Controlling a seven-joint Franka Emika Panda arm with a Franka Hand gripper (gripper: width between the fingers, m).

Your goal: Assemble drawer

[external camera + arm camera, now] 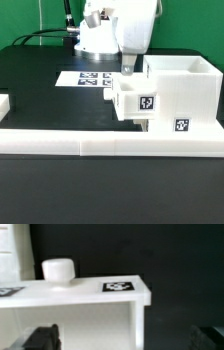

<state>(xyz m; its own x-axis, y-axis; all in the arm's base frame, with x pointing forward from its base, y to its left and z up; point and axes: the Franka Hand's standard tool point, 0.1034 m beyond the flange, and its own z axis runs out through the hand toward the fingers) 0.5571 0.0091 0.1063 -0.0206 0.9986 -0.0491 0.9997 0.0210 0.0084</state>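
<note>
The large white hollow shell (pixel 185 90) stands at the exterior view's right, with a tag (pixel 181 126) low on its front. A smaller white drawer box (pixel 133 100) with a tag (pixel 147 103) juts from the shell's left side. My gripper (pixel 128 66) hangs just above this box. In the wrist view the box (pixel 80 314) fills the picture's left part, showing a round white knob (pixel 58 272) and a tag (pixel 119 286). My gripper (pixel 125 339) is open, its dark fingers (pixel 42 339) wide apart, one over the white panel and one over the black table.
The long low white border rail (pixel 110 146) runs along the table's front. The marker board (pixel 95 78) lies flat behind the box, near the robot's base (pixel 95 40). A white piece (pixel 3 103) shows at the exterior view's left edge.
</note>
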